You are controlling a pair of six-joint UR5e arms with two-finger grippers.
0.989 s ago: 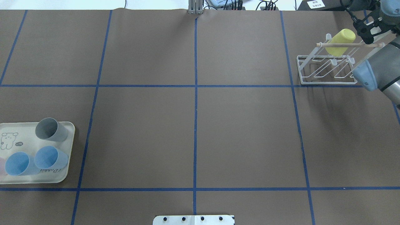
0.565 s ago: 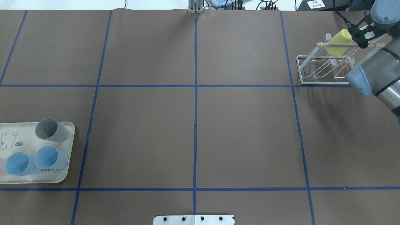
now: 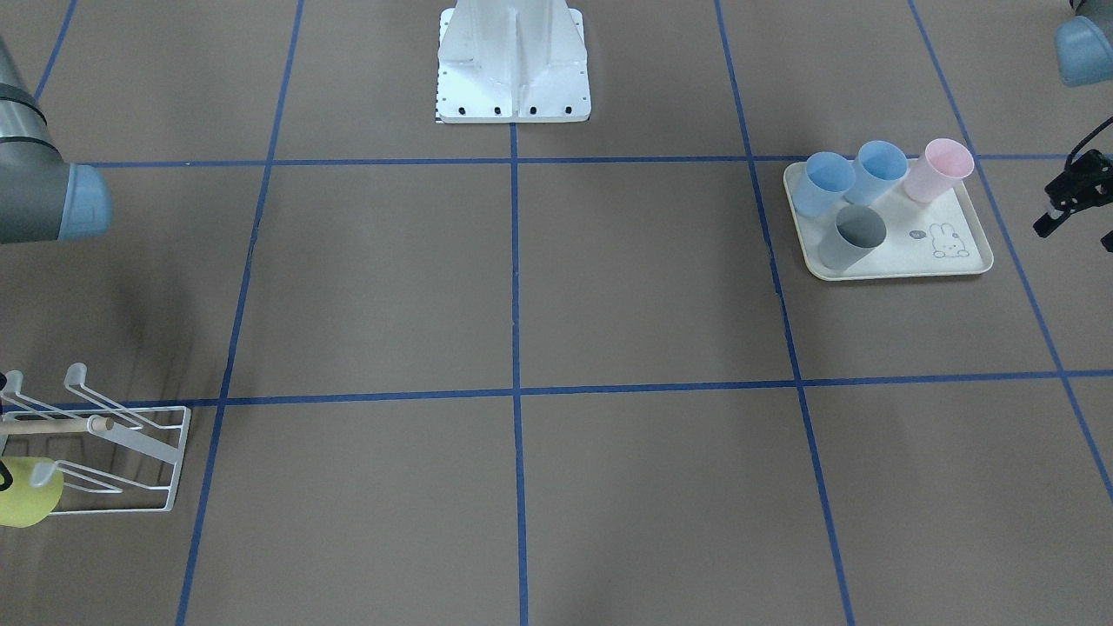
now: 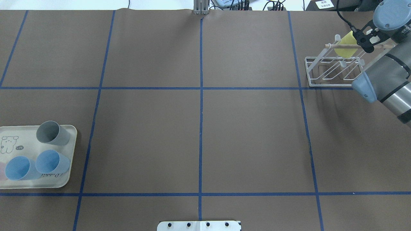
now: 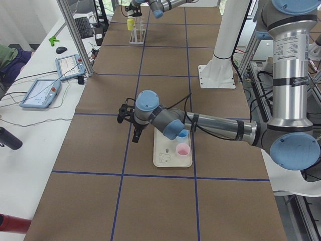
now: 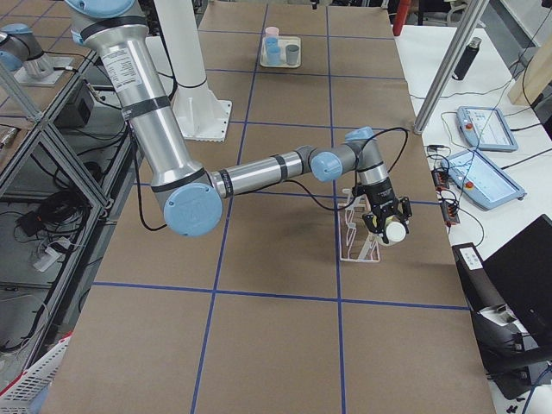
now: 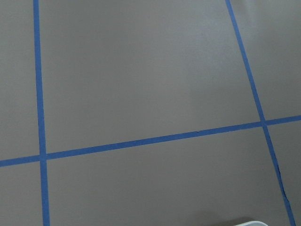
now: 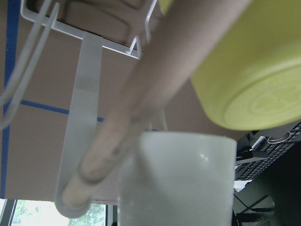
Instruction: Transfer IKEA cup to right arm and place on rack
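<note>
IKEA cup [image 4: 344,50], yellow, sits upturned over a slanted rack [image 4: 335,85] prong that holds it, at the table's two o'clock, right gripper [image 4: 366,40] close at its base. At eight o'clock the left gripper [image 3: 1069,196] idles by the tray [image 3: 896,274]; its fingers are wide open, the right gripper's partly open.

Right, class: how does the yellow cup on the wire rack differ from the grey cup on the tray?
The yellow cup hangs tipped on a prong of the rack; the grey cup stands mouth up on the tray. The yellow cup is bright yellow, the grey cup dull grey. Both are plain tumblers without handles.
</note>
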